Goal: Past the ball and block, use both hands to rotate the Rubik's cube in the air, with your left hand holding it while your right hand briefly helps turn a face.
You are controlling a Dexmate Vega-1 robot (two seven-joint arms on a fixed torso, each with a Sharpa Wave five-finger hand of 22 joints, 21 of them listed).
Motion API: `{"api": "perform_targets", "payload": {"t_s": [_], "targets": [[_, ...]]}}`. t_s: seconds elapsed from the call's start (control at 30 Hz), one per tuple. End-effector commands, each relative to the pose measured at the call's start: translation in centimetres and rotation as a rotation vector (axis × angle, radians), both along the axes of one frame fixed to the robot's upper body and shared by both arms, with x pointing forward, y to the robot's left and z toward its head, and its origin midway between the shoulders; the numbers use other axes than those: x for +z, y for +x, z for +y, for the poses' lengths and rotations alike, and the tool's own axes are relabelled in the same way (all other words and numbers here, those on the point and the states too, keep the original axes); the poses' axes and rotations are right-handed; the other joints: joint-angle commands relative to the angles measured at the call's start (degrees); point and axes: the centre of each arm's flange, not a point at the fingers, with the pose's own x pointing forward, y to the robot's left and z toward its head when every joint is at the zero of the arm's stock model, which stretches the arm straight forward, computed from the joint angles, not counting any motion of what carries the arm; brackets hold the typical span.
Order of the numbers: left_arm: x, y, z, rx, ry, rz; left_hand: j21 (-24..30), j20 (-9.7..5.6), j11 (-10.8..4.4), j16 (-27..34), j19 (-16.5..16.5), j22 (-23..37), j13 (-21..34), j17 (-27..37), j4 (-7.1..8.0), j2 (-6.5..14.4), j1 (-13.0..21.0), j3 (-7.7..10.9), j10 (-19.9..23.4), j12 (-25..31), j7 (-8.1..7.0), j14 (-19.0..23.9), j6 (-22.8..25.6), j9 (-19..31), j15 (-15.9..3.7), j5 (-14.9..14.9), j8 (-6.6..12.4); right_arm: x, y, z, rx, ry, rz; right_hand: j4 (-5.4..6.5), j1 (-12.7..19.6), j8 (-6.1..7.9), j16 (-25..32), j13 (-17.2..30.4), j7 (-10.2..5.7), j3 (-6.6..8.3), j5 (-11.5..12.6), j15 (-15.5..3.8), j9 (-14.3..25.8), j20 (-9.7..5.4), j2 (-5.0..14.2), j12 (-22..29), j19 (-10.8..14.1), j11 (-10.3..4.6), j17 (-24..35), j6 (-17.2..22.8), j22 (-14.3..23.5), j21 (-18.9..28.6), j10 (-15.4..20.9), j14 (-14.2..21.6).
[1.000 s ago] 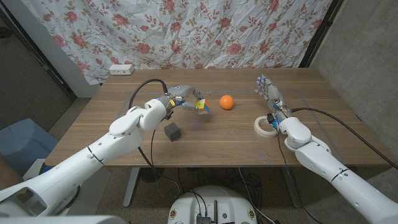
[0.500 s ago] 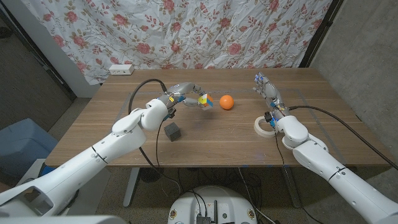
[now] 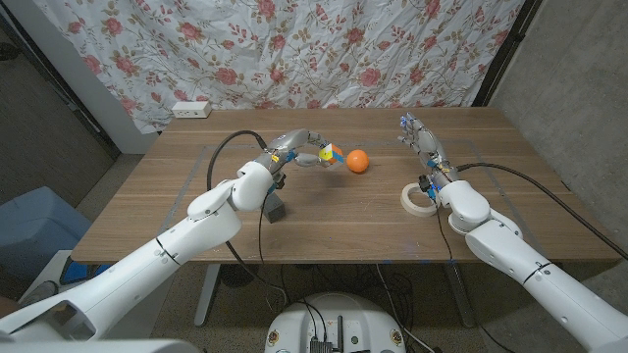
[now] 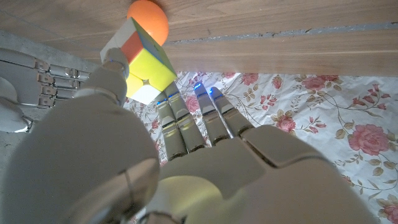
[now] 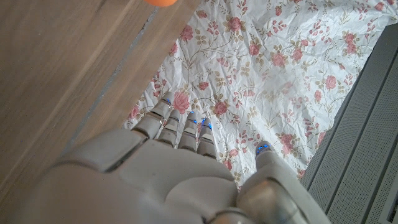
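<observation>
Left hand [image 3: 294, 149] is what I watch first: it grips the Rubik's cube [image 3: 326, 153] at its fingertips, lifted off the tabletop [image 3: 196, 211], and in my left wrist view the same hand [image 4: 174, 162] pinches the cube [image 4: 140, 59] between thumb and fingers, with yellow, orange and white faces showing. Nearest to me on the wood, the dark block [image 3: 275, 207] sits just beside my left forearm, partly hidden by it. Over on my right, a white tape ring [image 3: 417, 200] lies flat near the right wrist. My right hand [image 3: 420, 140] stands beyond that ring with its fingers extended and apart, holding nothing, well apart from the cube; the right wrist view shows those fingers [image 5: 180, 127] straight against the floral cloth. Just beside the cube, between the two hands, the orange ball [image 3: 357, 161] rests on the tabletop, and it also shows right behind the cube in the left wrist view [image 4: 149, 17]. Farther back, a white power strip [image 3: 190, 109] sits at the far left edge, and the flowered curtain [image 3: 324, 49] hangs behind everything.
</observation>
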Motion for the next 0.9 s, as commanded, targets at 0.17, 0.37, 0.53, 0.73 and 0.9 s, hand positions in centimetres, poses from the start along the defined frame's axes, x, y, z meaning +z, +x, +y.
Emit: {"api": "perform_targets", "payload": {"t_s": [0.17,0.37,0.53,0.73,0.9], "targets": [[-1.1,0.1,-1.4,-0.041,-0.165,0.022,-0.19,0.68,-0.45,0.29,0.12,0.31,0.37,0.29,0.10,0.57,-0.31,-0.52,0.69,0.12,0.56,0.86,0.28,0.26,-8.40,0.34,0.02,0.4,-0.3,0.2,-0.025,-0.070,-0.045,-0.44,0.56,0.46,0.32,0.10,-0.31,0.47,0.14,-0.20,0.12,0.01,1.73,0.37,0.61,0.10,0.00,0.91,0.15,0.33,0.95,0.69],[-1.1,0.1,-2.0,-0.059,-0.194,0.020,-0.01,1.07,-0.29,0.16,0.53,0.35,0.55,0.26,0.06,0.71,-0.42,-0.74,0.88,0.13,0.69,0.75,0.39,0.27,-8.45,0.36,-0.05,0.4,-0.9,0.4,-0.097,-0.087,-0.025,-0.47,0.71,0.51,0.56,0.11,-0.77,0.73,0.12,0.43,0.13,0.65,2.19,0.44,0.76,-0.07,0.05,1.31,0.17,0.35,1.24,1.08],[-1.4,0.6,-2.3,-0.097,-0.248,0.043,-0.02,1.13,-0.21,0.14,0.52,0.37,0.65,0.26,0.04,0.83,-0.45,-0.82,0.88,0.10,0.75,0.81,0.49,0.28,-8.54,0.38,-0.06,0.3,-1.2,0.6,-0.114,-0.103,-0.027,-0.52,0.86,0.50,0.62,0.12,-0.88,0.89,0.12,0.43,0.14,0.65,2.41,0.48,0.81,0.30,0.09,1.41,0.17,0.35,1.42,1.13],[-1.9,1.1,-2.2,-0.141,-0.315,0.084,-0.04,1.21,-0.04,0.15,0.46,0.38,0.74,0.26,0.03,0.94,-0.48,-0.92,0.93,0.09,0.85,0.93,0.51,0.29,-8.54,0.39,-0.11,0.3,-1.8,0.8,-0.167,-0.153,-0.032,-0.63,1.03,0.59,0.72,0.14,-1.01,1.01,0.09,0.46,0.15,0.70,2.48,0.50,0.90,0.69,0.13,1.79,0.17,0.36,1.54,1.27],[-2.2,1.5,-2.0,-0.169,-0.386,0.105,-0.06,1.30,0.00,0.13,0.39,0.40,0.83,0.25,0.01,1.03,-0.52,-1.01,1.02,0.09,0.99,0.98,0.43,0.29,-8.51,0.40,-0.20,0.6,-2.6,1.2,-0.230,-0.210,-0.051,-0.69,1.08,0.65,0.69,0.14,-1.12,1.06,0.04,0.55,0.15,0.65,2.47,0.43,0.91,0.88,0.19,2.12,0.17,0.34,1.45,1.09]]}}
